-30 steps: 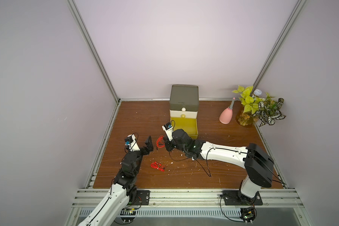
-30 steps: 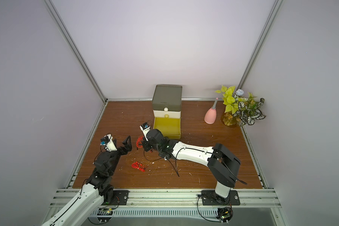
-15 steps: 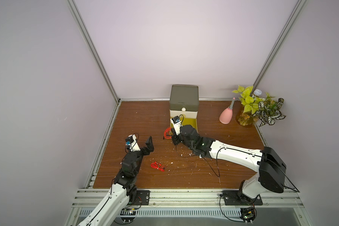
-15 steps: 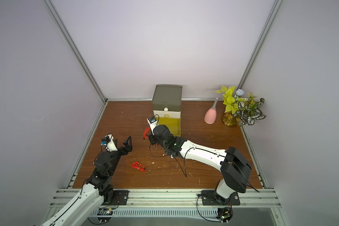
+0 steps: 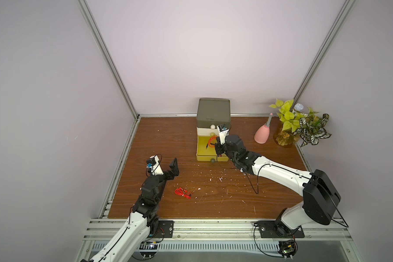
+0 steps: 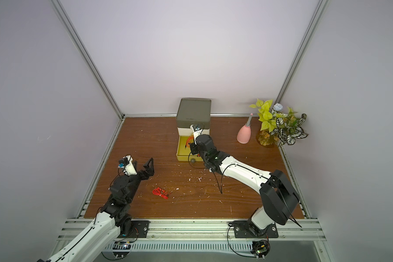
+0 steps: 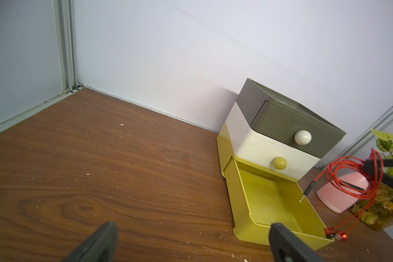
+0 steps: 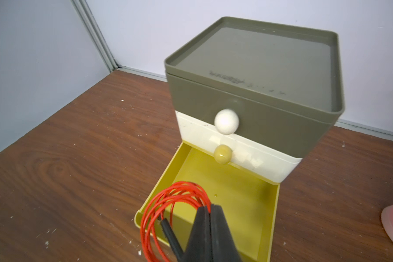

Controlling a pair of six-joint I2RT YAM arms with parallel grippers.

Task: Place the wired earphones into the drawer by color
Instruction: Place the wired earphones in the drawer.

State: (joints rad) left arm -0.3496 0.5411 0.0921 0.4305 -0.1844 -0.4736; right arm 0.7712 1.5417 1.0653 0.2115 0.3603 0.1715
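Red earphones (image 8: 182, 187) in right fingers (image 8: 222, 226) over yellow drawer (image 8: 236, 204)

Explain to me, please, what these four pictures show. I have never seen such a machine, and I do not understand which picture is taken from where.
The machine is two white robot arms, left and right, fixed at the front of a brown wooden table. Two pictures look down on the whole scene from above; the other two come from a small camera on each arm's wrist. At the back stands a small box of three stacked drawers; its yellow bottom drawer is open. The right gripper is shut on a coiled red wired earphone, over that drawer. The left gripper is open and holds nothing. A second red earphone bundle lies on the table. A pink bulb-shaped bottle and a potted plant stand at the back right.
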